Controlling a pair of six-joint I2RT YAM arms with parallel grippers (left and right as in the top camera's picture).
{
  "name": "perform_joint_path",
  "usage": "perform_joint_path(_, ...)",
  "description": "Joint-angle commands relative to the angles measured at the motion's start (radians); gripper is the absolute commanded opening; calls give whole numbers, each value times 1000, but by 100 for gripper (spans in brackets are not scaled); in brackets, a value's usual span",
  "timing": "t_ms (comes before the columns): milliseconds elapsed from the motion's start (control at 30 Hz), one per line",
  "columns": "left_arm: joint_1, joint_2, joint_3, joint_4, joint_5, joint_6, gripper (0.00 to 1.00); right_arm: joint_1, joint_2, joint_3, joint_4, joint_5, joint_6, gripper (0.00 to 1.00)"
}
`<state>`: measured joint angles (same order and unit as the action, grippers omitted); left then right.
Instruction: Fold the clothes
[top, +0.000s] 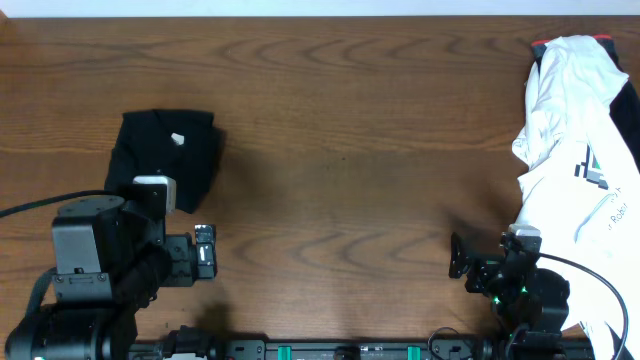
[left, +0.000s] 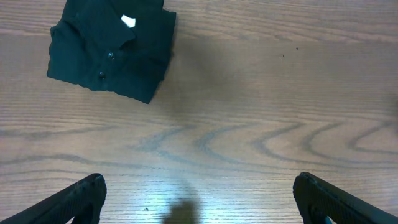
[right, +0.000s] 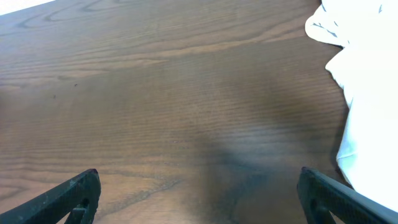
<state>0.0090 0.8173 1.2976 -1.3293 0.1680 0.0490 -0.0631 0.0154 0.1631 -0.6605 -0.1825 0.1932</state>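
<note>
Overhead and wrist views of a dark wood-grain table (top: 350, 120). The black T-shirt (top: 165, 155) lies in a compact, roughly square bundle in the left half of the table, nearer the left edge than the centre and about midway between the far and near edges. A small white neck tag (top: 178, 139) shows on its upper surface; any print on the tag is too small to read. In the left wrist view the same T-shirt (left: 112, 53) sits at upper left with the tag (left: 128, 22) facing up.

The left gripper (top: 205, 250) hangs just on the near side of the shirt, apart from it; its jaws are spread wide and grasp nothing, with bare table between the fingers (left: 87, 196).

The right gripper (top: 460, 255) sits near the near edge in the right half, likewise spread wide and empty (right: 199, 186).

A crumpled white garment (top: 575, 130) runs along the right edge from the far right corner toward the near edge, just beside the right arm. It bears a green-and-black logo (top: 592, 168) and a line of small dark lettering (top: 612, 212), not legible with certainty.
</note>
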Motion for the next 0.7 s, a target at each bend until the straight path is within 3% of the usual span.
perform_joint_path(0, -4, 0, 7, -2, -13, -8, 98, 11, -10, -3, 2, -1, -8, 99)
perform_joint_path(300, -24, -112, -20, 22, -40, -5, 98, 11, -10, -3, 2, -1, -8, 99)
perform_joint_path(667, -24, -468, -313, 500, -47, 69, 98, 11, -10, -3, 2, -1, -8, 99)
